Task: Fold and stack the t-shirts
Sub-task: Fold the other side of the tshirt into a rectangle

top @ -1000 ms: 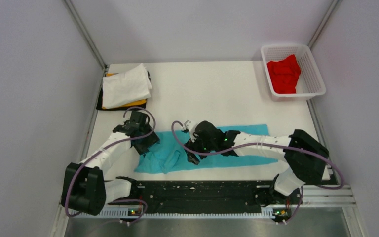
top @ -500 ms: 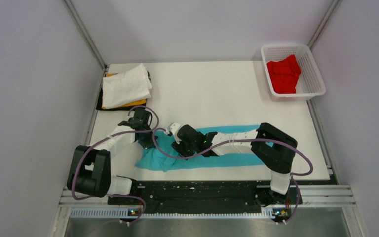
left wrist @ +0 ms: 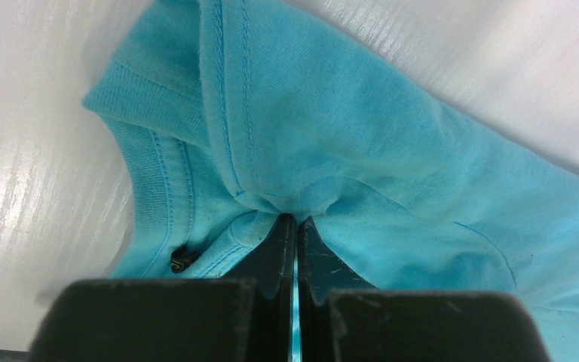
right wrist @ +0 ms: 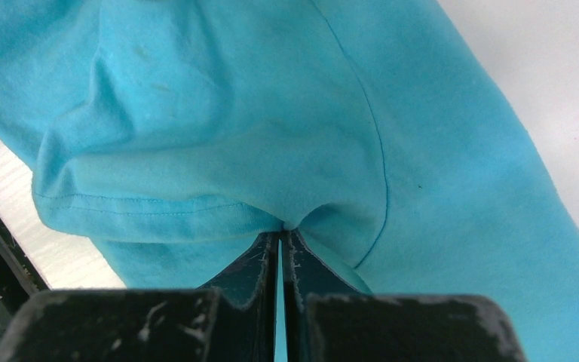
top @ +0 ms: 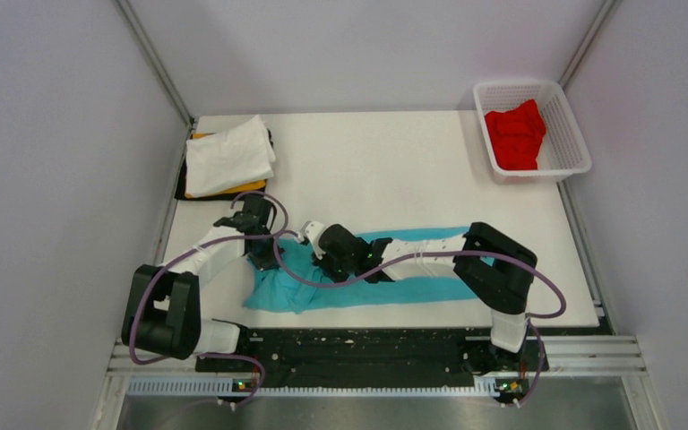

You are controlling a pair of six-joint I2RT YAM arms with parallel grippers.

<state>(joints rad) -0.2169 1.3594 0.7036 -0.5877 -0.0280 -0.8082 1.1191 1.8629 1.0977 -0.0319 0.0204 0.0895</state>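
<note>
Both arms have closed in on the left end of the turquoise t-shirt, the right arm swinging across over it, and both pairs of jaws have gone from apart to shut. Now the left jaws are clamped on a pucker of cloth just beside the collar; the right jaws pinch a fold next to a sleeve hem. The shirt lies lengthwise along the near part of the table, partly under the right arm. A white t-shirt tops the folded stack in the far left corner; a red t-shirt waits in the mesh basket. Each pinch looks thin, so a quick lift could slip free. The two holds also sit close together, which may bunch the cloth and skew the fold.
</note>
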